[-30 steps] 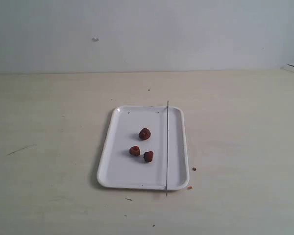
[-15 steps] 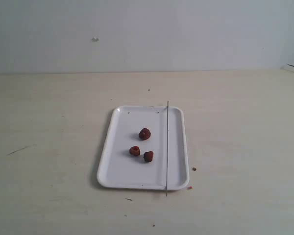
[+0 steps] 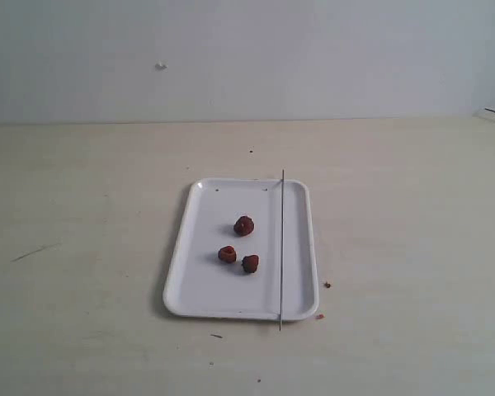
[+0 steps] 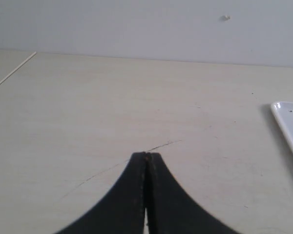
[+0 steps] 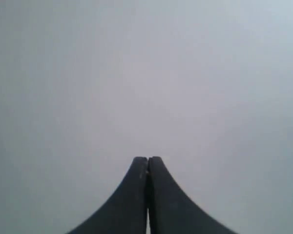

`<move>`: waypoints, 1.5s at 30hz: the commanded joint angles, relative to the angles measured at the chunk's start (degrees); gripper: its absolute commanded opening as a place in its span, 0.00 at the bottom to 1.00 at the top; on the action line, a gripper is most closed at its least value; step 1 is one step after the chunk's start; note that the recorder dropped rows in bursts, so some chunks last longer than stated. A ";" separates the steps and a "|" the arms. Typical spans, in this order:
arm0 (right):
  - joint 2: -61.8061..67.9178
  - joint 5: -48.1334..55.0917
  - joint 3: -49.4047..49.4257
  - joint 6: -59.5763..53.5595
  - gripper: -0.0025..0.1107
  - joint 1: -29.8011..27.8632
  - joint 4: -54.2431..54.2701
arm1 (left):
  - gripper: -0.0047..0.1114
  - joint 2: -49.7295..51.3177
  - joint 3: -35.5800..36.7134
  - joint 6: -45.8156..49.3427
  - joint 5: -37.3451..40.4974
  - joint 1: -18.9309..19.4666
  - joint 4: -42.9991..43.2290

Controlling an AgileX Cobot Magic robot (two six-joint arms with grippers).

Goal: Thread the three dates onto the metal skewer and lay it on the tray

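Three dates (image 3: 227, 254) are found unthreaded on the tray (image 3: 190, 289) beside the metal skewer (image 3: 281, 247); the left gripper (image 4: 146, 156) and right gripper (image 5: 148, 159) are closed empty, so a skewer grasp is judged due first.

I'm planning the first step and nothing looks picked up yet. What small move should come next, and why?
Probably open the right gripper and lower it toward the skewer. Both it and the left gripper are shut and empty, the skewer lies bare across the tray on its right side, its near end past the rim, and the three dates lie loose beside it.
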 commanded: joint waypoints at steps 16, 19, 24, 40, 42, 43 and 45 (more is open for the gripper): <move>53.57 52.96 -39.09 3.48 0.02 -0.38 -5.22 | 0.04 -0.34 0.25 0.15 -0.38 0.21 -0.34; 66.26 64.98 -45.13 -17.16 0.02 -0.38 7.93 | 0.04 -0.34 0.25 0.15 -0.38 0.21 -0.34; 76.58 67.34 -46.92 -22.53 0.02 5.67 16.77 | 0.04 -0.34 0.25 0.15 -0.38 0.21 -0.34; 93.05 68.78 -67.93 -6.74 0.02 23.28 9.64 | 0.04 -0.34 0.25 0.15 -0.38 0.21 -0.34; 95.43 68.88 -69.19 -3.48 0.02 23.68 9.27 | 0.04 -0.34 0.25 0.15 -0.38 0.21 -0.34; 96.95 68.61 -69.43 -2.93 0.02 24.18 8.69 | 0.04 -0.34 0.25 0.15 -0.38 0.21 -0.34; 100.26 68.47 -70.13 -0.59 0.02 25.22 6.98 | 0.04 -0.34 0.25 0.15 -0.38 0.21 -0.34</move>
